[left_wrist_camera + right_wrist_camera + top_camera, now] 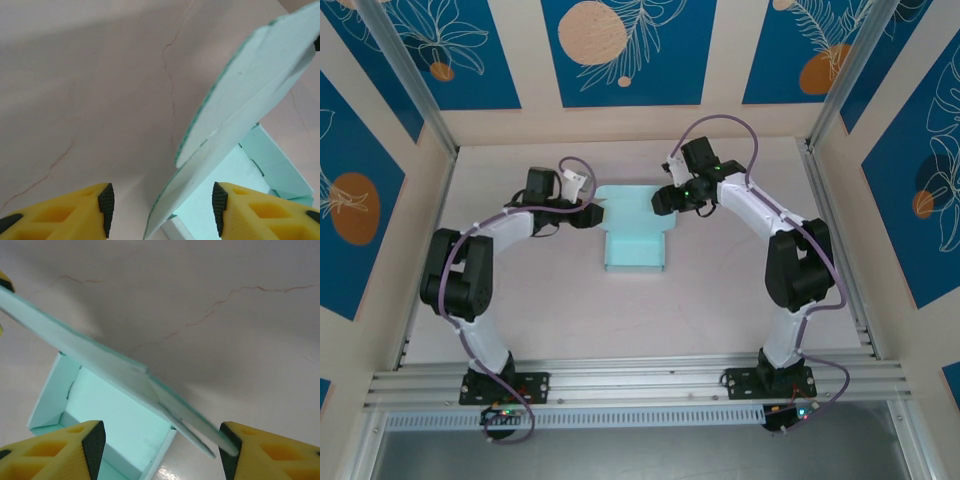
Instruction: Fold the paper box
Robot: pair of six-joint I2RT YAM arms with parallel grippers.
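A pale aqua-blue thin card box point(635, 250) sits in the middle of the pinkish marbled counter point(720, 300), between the two arms. Its lower part already looks folded. From the wrist cameras I can see an open tray point(115, 435) with its side walls standing upright.

What is left, as I judge it, is the lid. A broad flap of the same card point(623, 198) rises from the tray's 12 o'clock side. In the left wrist view this flap point(250, 85) hangs tilted over the tray, neither flat nor shut. So I'd put the job past halfway, with the flap to bring down and any tabs to tuck in.

The left end effector point(597, 214) is at the flap's 9 o'clock edge. Its yellow fingers point(162, 202) stand apart, with the card's edge in the gap and neither black pad point(106, 202) touching it, so it is released.

The right end effector point(660, 198) is at the 3 o'clock edge. It is likewise spread point(160, 445), with the flap point(100, 357) slanting across the gap. The flap's lower corner reaches the pad point(229, 445) at about 4 o'clock. I cannot tell whether it touches, but nothing is pinched.
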